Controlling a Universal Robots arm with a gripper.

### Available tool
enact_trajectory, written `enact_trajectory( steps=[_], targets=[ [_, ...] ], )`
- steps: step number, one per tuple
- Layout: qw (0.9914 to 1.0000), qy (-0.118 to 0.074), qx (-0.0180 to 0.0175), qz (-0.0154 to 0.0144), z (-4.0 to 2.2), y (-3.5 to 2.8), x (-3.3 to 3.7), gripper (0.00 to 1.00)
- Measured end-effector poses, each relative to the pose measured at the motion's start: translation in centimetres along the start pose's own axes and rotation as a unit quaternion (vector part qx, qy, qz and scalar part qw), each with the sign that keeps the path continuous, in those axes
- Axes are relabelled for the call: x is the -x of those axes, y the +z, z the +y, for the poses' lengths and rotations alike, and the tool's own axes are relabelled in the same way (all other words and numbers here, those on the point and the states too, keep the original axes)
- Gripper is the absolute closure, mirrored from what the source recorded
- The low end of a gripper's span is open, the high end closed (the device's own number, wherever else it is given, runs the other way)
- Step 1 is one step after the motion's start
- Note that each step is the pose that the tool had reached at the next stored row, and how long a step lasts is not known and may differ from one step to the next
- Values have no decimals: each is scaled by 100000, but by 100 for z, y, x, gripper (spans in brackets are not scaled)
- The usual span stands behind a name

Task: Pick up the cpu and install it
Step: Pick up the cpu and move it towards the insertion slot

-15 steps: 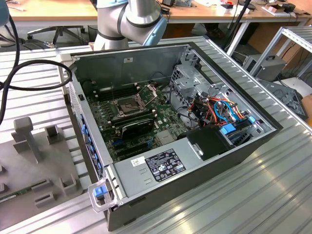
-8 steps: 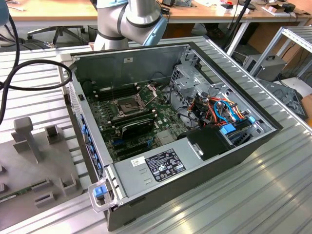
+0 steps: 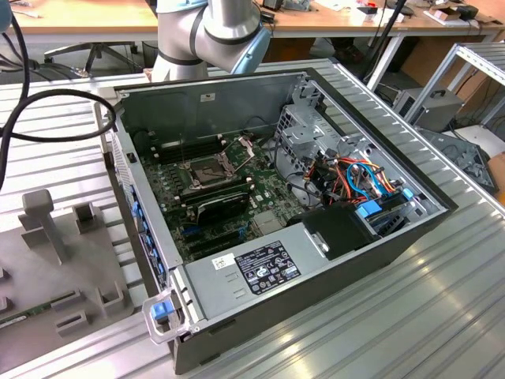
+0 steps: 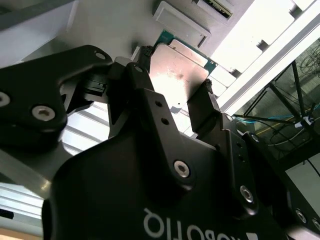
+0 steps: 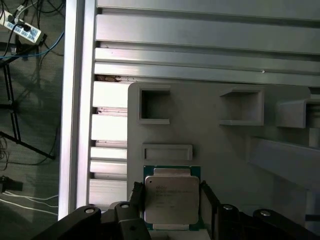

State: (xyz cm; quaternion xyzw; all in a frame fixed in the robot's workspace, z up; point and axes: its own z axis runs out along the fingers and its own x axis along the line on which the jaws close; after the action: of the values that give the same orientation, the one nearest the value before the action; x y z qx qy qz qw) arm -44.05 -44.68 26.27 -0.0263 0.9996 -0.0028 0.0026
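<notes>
The gripper (image 5: pixel 171 194) is opening its 2 fingers (image 5: pixel 137 199) at opposite edges of the cpu (image 5: pixel 171 205), which is sitting at the grey fixture tray (image 5: pixel 225 155), near that tray's edge.

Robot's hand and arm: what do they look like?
The hand is matte black: chunky linked plates, silver hex screws, white lettering on its body. In the exterior view the arm is silver-grey with a pale blue joint cap.

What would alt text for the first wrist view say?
A small square cpu sits between two black fingers. A grey slotted tray and a ribbed metal table lie beyond it.
</notes>
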Motion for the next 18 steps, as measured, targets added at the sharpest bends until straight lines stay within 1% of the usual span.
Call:
enact_trajectory(
  steps=[4,9,10,11,13,14,18],
  targets=[
    [100000,2,2,-2,0,-56,0,45],
    [100000,0,1,1,-1,-157,1,45],
    [100000,1,-1,4,-1,-180,1,45],
    [100000,0,-2,3,-1,-224,1,45],
    [100000,1,0,1,-2,-282,1,45],
    [100000,1,3,-3,-2,-322,2,45],
    [100000,1,-1,1,-2,-421,2,45]
  ],
)
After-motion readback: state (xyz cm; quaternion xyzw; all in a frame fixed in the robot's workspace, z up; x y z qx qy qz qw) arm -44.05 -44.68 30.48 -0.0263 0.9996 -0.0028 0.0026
